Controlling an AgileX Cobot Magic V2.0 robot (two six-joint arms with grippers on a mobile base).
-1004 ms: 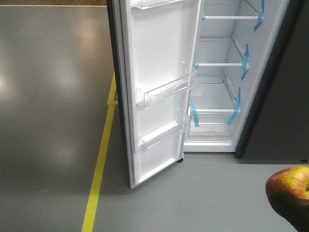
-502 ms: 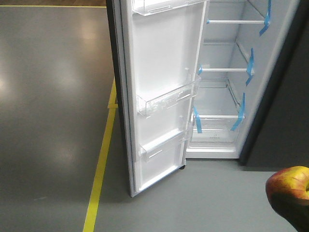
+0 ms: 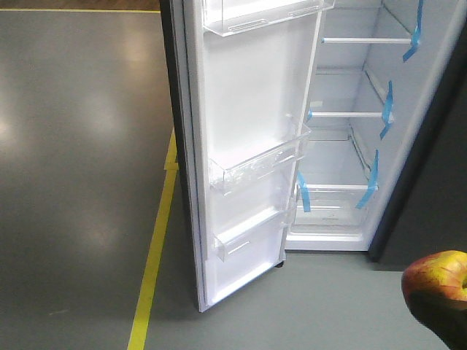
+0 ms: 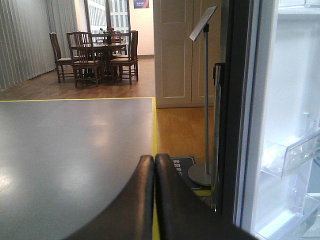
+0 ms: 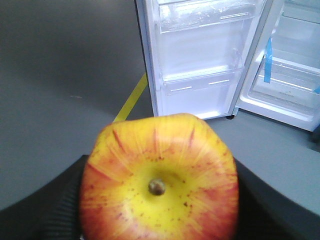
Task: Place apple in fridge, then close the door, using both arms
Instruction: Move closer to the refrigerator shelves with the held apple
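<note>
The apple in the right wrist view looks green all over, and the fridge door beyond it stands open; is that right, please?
Not quite: the apple is red and yellow, not green, as the right wrist view shows; the fridge door beyond it does stand open.

round red-and-yellow apple [image 3: 436, 281]: cropped by front view's right edge | right gripper [image 5: 160, 210]: fingers [image 5: 47, 217] largely hidden behind apple | tall dark grey fridge [image 3: 343, 87]: top out of frame | uppermost clear plastic door bin [image 3: 255, 18]: cropped above

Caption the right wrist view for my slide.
Right pincer holding a red-and-yellow apple, stem toward the camera, before the fridge with its door open.
</note>
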